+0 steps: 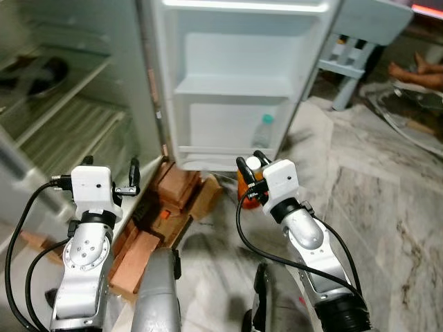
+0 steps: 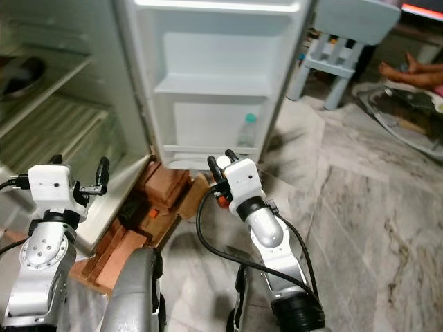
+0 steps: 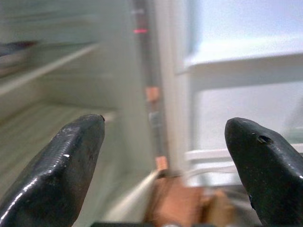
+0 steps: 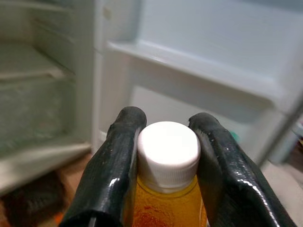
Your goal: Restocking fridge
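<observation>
An orange drink bottle [image 4: 166, 189] with a white cap [image 1: 254, 163] is pinched at the neck by my right gripper [image 1: 250, 162], low in front of the open fridge door [image 1: 235, 83]. A clear water bottle with a green cap [image 1: 263, 131] stands in the door's lowest shelf. My left gripper [image 1: 133, 174] is open with nothing between its fingers [image 3: 61, 161], held near the lower edge of the fridge body [image 1: 62, 117], whose glass shelves lie to the left.
Reddish bricks and wood blocks [image 1: 173, 197] prop the fridge's base on the marble floor [image 1: 374, 194]. A light blue plastic stool [image 1: 349, 41] stands at the back right. A person's legs [image 1: 419, 69] rest on the floor at the far right.
</observation>
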You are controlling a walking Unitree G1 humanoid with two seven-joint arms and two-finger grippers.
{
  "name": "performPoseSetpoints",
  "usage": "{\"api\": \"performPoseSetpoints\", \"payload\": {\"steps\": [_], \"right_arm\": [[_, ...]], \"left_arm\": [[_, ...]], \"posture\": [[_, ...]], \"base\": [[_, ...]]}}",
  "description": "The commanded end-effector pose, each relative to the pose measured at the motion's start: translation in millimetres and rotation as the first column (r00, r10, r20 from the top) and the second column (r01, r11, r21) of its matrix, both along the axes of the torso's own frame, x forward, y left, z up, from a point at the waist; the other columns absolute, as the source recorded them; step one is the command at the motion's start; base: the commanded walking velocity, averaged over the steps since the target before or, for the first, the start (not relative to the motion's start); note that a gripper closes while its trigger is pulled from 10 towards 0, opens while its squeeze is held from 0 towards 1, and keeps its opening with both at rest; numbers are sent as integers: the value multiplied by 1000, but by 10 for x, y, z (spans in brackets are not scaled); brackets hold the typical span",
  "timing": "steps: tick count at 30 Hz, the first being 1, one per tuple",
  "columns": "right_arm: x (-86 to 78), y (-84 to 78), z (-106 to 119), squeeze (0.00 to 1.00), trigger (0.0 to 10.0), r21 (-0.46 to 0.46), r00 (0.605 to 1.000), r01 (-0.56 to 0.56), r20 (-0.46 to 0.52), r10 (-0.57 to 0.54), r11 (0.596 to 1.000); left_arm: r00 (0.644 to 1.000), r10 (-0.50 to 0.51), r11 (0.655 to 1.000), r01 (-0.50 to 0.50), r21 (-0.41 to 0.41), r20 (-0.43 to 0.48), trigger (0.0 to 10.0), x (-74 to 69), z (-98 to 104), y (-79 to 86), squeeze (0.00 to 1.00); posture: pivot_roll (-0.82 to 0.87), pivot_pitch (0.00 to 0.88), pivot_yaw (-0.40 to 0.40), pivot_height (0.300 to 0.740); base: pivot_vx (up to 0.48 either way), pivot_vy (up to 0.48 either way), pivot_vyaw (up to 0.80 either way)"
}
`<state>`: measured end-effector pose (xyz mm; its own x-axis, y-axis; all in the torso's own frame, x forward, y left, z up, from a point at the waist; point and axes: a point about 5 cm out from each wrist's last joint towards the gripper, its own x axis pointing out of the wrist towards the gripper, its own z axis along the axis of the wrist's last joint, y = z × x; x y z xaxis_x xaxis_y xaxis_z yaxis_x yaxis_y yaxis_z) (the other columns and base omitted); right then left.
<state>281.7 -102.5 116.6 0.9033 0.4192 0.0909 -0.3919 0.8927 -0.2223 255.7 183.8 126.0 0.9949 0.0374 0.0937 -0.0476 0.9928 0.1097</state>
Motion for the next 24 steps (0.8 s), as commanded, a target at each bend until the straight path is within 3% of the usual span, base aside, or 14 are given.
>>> {"api": "performPoseSetpoints", "payload": {"steps": [1,24], "right_arm": [[41,-10,95,0,10000,6,999,11,46,-11,1000],[-53,107,93,0,10000,-26,992,-90,84,92,996]], "left_arm": [[1000,-9,1000,9,6,14,10000,-3,45,-2,0],[1000,11,1000,-11,3,-10,10000,5,18,-9,0]], "posture": [[82,125,-41,616],[80,136,-39,616]], "base": [[311,0,0],[285,0,0]]}}
